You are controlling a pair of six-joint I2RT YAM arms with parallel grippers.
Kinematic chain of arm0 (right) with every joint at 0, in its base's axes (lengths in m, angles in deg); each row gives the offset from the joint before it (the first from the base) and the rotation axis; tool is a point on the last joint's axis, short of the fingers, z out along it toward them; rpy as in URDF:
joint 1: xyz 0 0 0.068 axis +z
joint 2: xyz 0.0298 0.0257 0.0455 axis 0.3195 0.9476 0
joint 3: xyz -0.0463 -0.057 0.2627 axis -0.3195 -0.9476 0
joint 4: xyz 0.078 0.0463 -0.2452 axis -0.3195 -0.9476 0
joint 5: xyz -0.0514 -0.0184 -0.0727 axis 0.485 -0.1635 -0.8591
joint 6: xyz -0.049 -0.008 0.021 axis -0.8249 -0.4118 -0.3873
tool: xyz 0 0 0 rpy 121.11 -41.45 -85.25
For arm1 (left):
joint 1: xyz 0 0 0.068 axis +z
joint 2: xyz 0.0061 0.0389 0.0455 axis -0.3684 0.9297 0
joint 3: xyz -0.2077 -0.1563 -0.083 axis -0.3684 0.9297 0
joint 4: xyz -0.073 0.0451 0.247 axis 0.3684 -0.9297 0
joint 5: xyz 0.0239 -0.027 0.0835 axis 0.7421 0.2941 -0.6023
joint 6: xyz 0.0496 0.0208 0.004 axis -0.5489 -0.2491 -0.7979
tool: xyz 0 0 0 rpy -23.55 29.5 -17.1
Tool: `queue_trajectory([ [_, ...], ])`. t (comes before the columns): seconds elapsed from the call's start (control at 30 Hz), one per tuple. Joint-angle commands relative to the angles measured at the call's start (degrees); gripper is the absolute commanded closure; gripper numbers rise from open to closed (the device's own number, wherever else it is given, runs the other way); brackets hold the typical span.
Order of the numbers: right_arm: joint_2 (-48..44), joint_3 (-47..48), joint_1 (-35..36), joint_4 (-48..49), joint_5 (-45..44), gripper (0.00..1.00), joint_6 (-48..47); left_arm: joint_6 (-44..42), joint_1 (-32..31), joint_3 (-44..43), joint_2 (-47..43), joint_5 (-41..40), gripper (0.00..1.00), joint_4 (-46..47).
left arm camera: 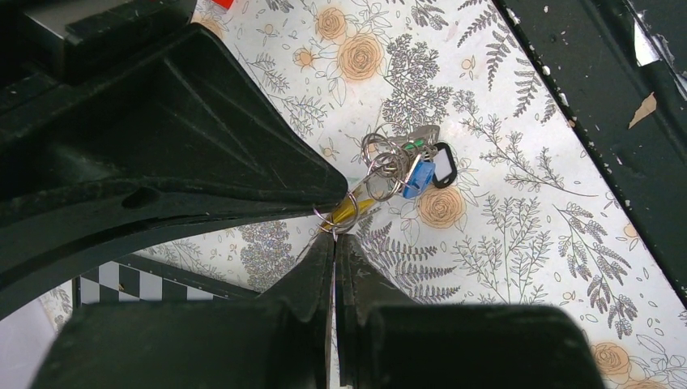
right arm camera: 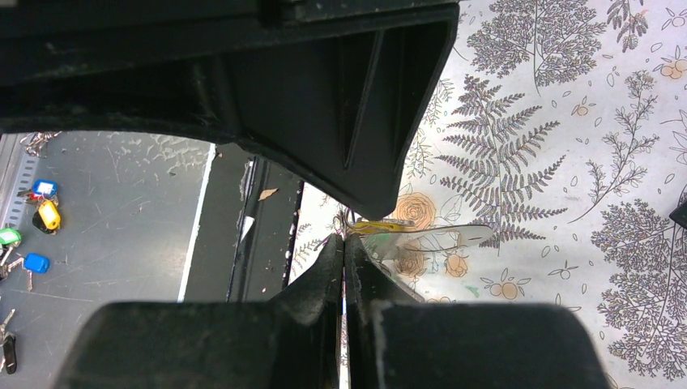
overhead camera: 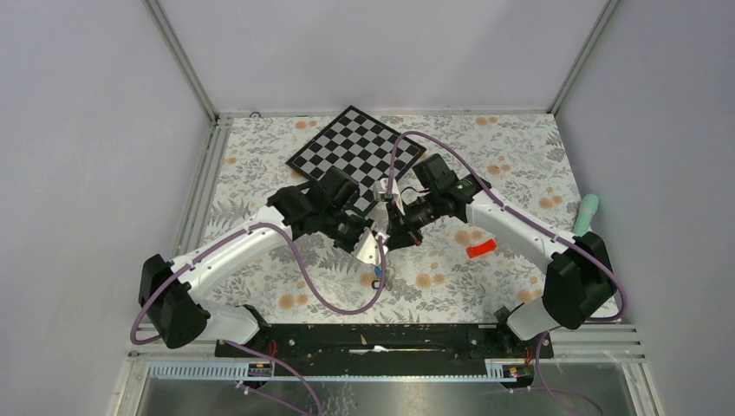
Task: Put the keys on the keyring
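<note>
Both arms meet over the middle of the table. My left gripper [overhead camera: 361, 240] [left arm camera: 334, 235] is shut, and a thin metal edge runs between its fingers; this looks like the flat grey keyring [overhead camera: 371, 251] [right arm camera: 454, 237]. My right gripper [overhead camera: 391, 237] [right arm camera: 344, 237] is shut tip to tip against the left one, on the small wire ring of a yellow-tagged key [left arm camera: 344, 211] [right arm camera: 377, 228]. A bunch of keys [left arm camera: 405, 166] with blue and green tags and a black loop hangs just past the tips. Its blue tag [overhead camera: 378, 270] shows below the keyring.
A black-and-white checkerboard [overhead camera: 355, 147] lies behind the grippers. A red object [overhead camera: 481, 250] and a mint-green one [overhead camera: 587, 212] lie to the right. Several more tagged keys [right arm camera: 36, 219] lie on the grey tray beyond the black front rail [overhead camera: 373, 334].
</note>
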Motion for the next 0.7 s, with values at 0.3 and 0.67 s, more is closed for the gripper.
queue_trajectory([
  [0.3,-0.73,2.27,-0.31,2.18,-0.21,1.0,0.79,-4.0,-0.74,1.13,-2.58,0.7,1.0,-2.23],
  [0.67,-2.34,1.97,-0.86,6.31,-3.07,1.0,4.37,1.0,-0.74,1.93,-2.35,4.54,1.0,0.4],
])
